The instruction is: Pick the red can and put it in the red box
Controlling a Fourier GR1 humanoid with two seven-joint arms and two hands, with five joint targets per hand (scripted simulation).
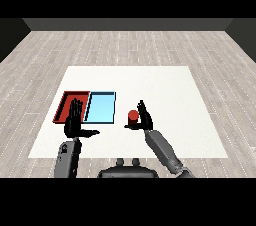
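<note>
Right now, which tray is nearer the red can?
The light blue tray: it lies just left of the red can, while the red tray lies beyond it, farther left.

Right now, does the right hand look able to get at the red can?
Probably yes: the right hand stands right beside the red can, fingers straight, thumb below it, nothing between them.

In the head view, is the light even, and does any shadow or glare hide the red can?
Head view: even, flat light on the white table; no glare; no clear shadows. The red can shows plainly beside the right hand; the left hand covers part of the red tray.
</note>
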